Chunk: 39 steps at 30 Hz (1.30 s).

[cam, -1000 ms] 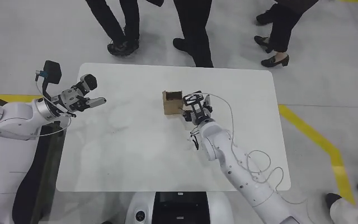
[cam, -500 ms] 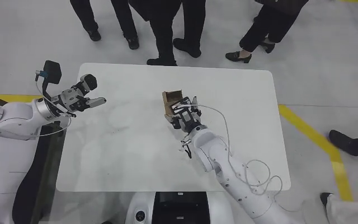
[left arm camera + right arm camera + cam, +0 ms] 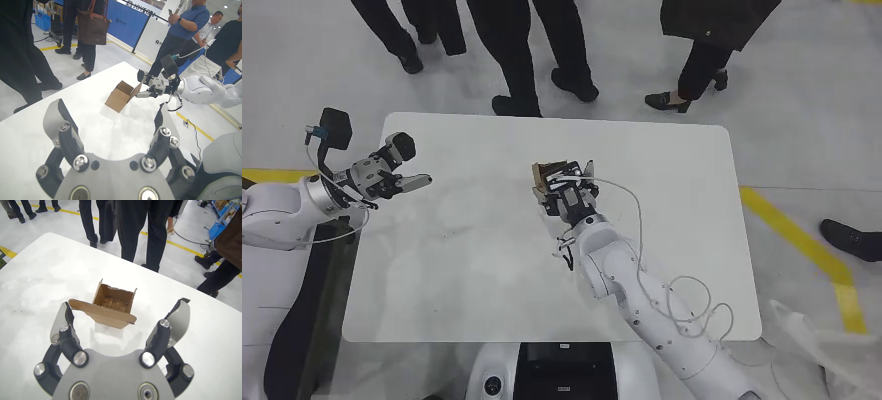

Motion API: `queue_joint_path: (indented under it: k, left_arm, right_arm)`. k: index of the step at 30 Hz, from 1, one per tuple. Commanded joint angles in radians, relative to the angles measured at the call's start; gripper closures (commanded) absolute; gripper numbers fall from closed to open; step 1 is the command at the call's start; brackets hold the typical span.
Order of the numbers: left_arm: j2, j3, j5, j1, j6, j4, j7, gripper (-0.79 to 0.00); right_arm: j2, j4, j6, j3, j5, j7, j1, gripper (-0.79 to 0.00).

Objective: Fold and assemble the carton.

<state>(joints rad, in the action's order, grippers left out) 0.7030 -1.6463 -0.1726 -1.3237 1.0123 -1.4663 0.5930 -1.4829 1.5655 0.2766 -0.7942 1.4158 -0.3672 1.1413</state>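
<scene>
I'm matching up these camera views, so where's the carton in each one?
Top view: carton at the far middle of the table, partly under the right gripper.
Left wrist view: far across the table, right gripper at its raised flap.
Right wrist view: close ahead of the open fingers.
Shared landmark: that raised flap beside the right gripper.

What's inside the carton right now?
Inside the carton, only its own folded bottom flaps show, with no loose item visible. The near flap covers the closest strip of the bottom.

1 carton (image 3: 111, 314), 1 table (image 3: 442, 280), 1 left gripper (image 3: 108, 106), 1 right gripper (image 3: 123, 304).
</scene>
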Motion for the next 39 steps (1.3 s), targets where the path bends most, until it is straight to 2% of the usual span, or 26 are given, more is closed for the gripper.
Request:
queue_joint_path:
  k: [1, 12, 17, 21, 32, 39]
  left_arm:
    - [0.0, 0.0, 0.0, 0.0, 0.0, 0.0, 0.0, -0.785]
    - [0.0, 0.0, 0.0, 0.0, 0.0, 0.0, 0.0, -0.785]
    - [0.0, 0.0, 0.0, 0.0, 0.0, 0.0, 0.0, -0.785]
    - [0.0, 0.0, 0.0, 0.0, 0.0, 0.0, 0.0, -0.785]
    - [0.0, 0.0, 0.0, 0.0, 0.0, 0.0, 0.0, -0.785]
    - [0.0, 0.0, 0.0, 0.0, 0.0, 0.0, 0.0, -0.785]
  right_arm:
    - [-0.001, 0.001, 0.007, -0.001, 0.007, 0.004, 0.01, -0.785]
    - [0.025, 0.107, 0.066, -0.113, 0.115, -0.017, 0.149, -0.785]
    - [0.032, 0.159, -0.04, -0.131, 0.075, -0.014, 0.189, -0.785]
    - [0.022, 0.125, -0.081, -0.102, 0.053, 0.0, 0.157, -0.785]
    - [-0.025, -0.005, -0.062, -0.03, -0.065, 0.155, 0.062, -0.785]
    - [-0.042, -0.045, 0.042, -0.037, -0.053, 0.164, 0.042, -0.785]
